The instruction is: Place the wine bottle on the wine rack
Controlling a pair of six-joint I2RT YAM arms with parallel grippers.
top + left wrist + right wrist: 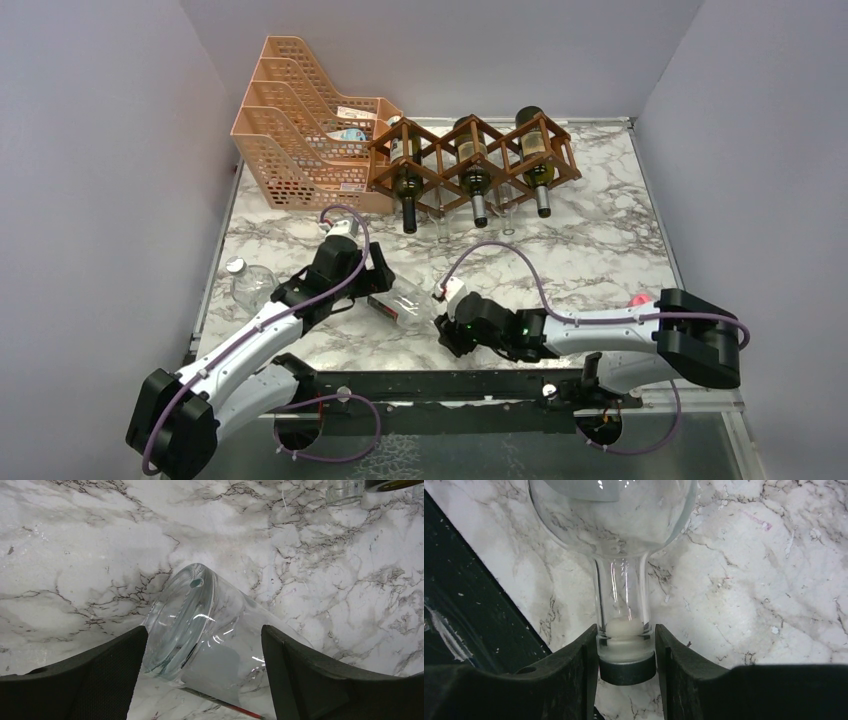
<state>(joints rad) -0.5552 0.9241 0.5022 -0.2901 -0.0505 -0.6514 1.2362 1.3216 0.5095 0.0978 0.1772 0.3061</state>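
Clear glass wine bottle (pixel 405 302) lies on veined marble table (pixel 600 260), apart from the slatted wine rack (pixel 500 152) — right gripper (pixel 626 630) is open around its corked neck; left gripper (pixel 204 630) straddles the dimpled base, grip unclear

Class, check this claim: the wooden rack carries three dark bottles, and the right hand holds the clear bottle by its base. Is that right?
Not quite. The right hand is open around the clear bottle's capped neck, not holding its base; the right wrist view shows it. The wine rack does carry three dark bottles.
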